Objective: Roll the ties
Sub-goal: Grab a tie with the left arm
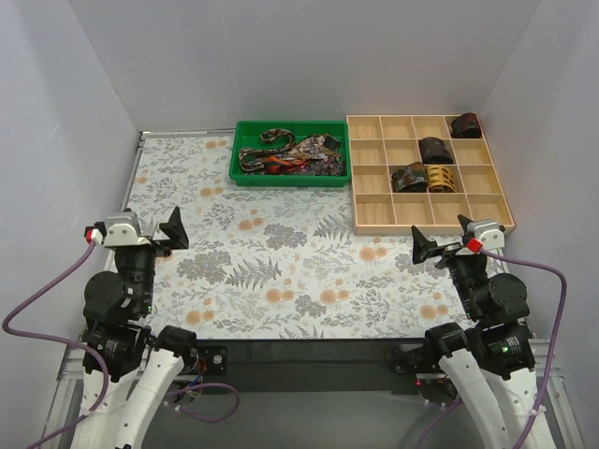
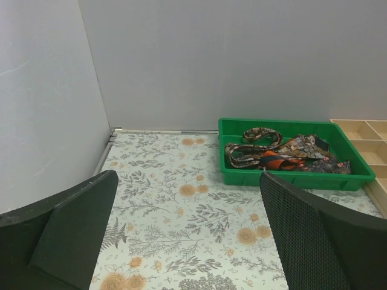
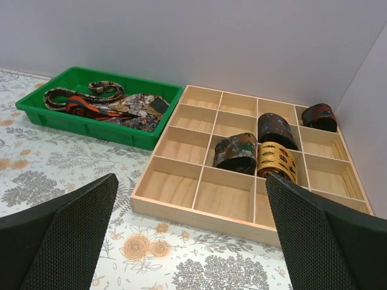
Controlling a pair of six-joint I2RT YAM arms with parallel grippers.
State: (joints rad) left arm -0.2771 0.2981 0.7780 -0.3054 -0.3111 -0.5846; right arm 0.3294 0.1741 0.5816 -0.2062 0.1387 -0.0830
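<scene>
The left fingers [image 2: 66, 235] and right fingers [image 3: 314, 235] stand wide apart, empty, over the table [image 1: 281, 262]. Loose ties [image 1: 285, 157] lie in the green tray [image 1: 290, 181] at twelve o'clock. Four rolled ties [image 1: 433, 150] sit in the wooden box [image 1: 374, 210] at one o'clock.

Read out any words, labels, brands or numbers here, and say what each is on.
No readable text anywhere.
The green plastic tray, wooden compartment box, rolled patterned ties and floral table covering: no lettering shows.
A small dark patch, perhaps a tag, among the loose ties in the tray: too small to read.
</scene>
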